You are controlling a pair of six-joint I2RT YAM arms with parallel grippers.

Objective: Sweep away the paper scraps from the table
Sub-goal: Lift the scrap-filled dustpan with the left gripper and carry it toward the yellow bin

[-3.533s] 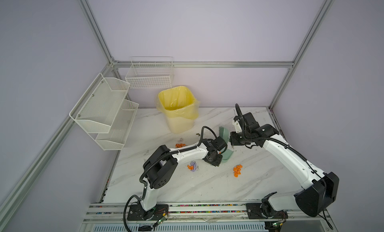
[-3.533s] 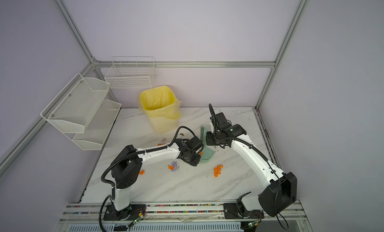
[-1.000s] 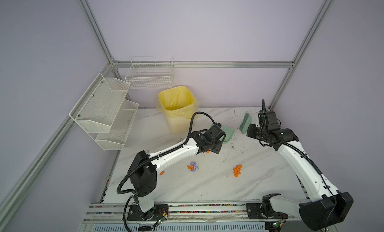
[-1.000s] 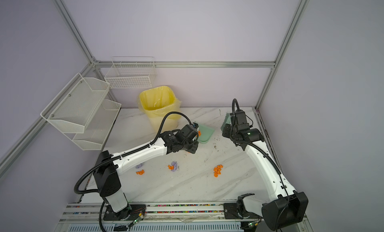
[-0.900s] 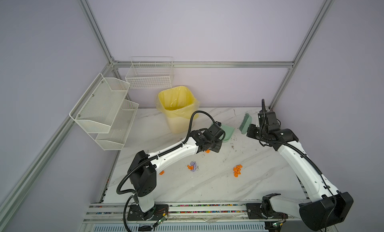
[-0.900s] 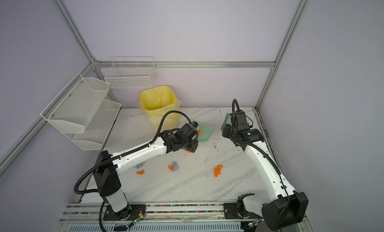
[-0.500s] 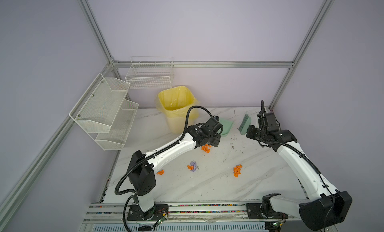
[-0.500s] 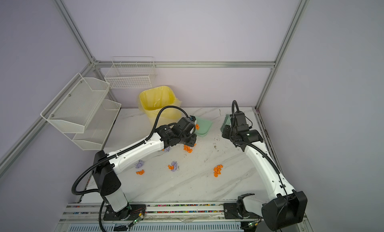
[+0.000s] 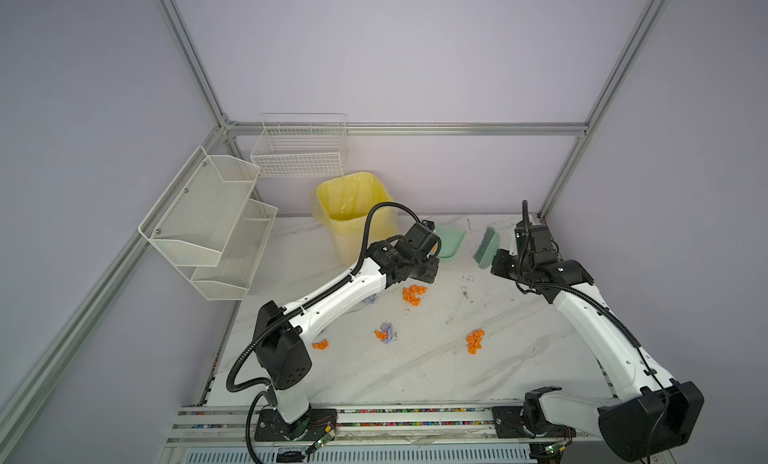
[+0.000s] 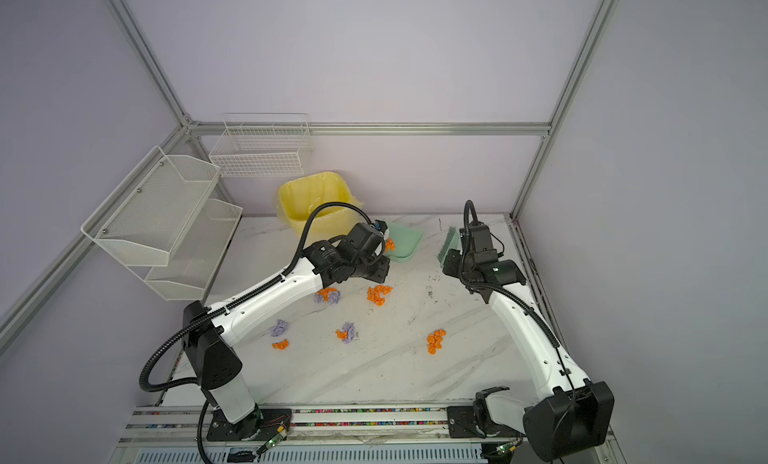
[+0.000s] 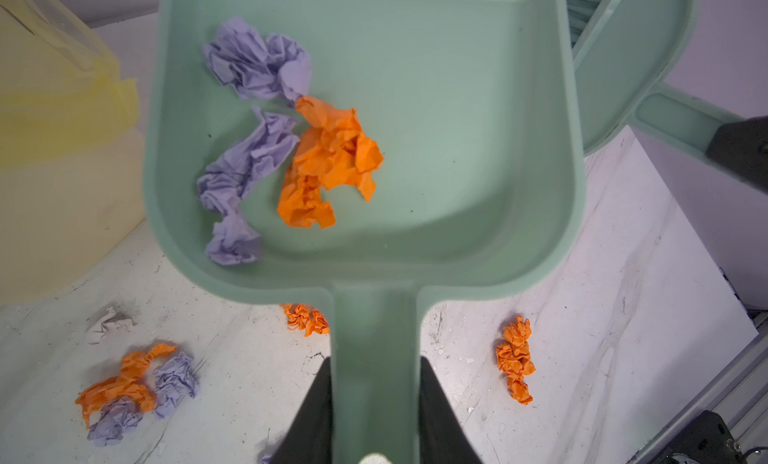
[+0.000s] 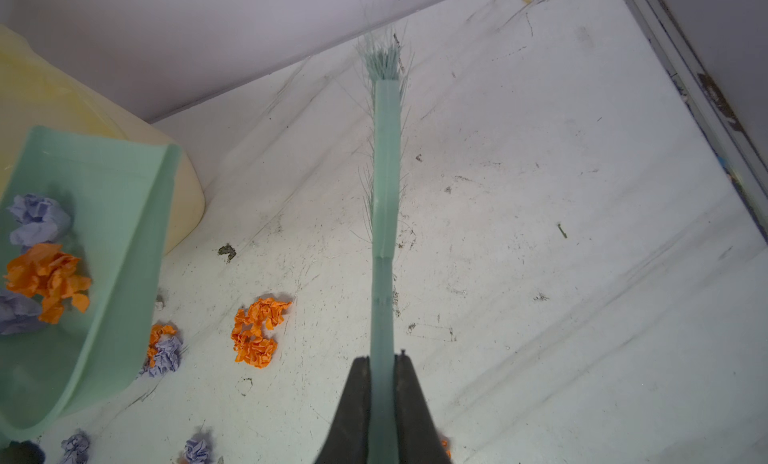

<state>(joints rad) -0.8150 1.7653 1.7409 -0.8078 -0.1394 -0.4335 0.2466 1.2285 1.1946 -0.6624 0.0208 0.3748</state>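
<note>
Mint-green pan (image 11: 436, 108) hangs lifted off the table (image 9: 415, 379). The left gripper (image 11: 374, 383) is clamped on its handle, and a few orange and lavender scraps (image 11: 328, 162) lie in its bowl. Its long axis runs from the gripper out toward the back wall, mouth away from the fingers. The yellow bin (image 9: 353, 208) stands just beside it on the left, not ahead of the mouth, so emptying likely calls for a swing over the bin, then a tip. The right gripper (image 12: 382, 383) is closed on the brush (image 12: 384, 192) handle, farther from the bin. More scraps lie in clusters on the table, nearer the arm bases.
</note>
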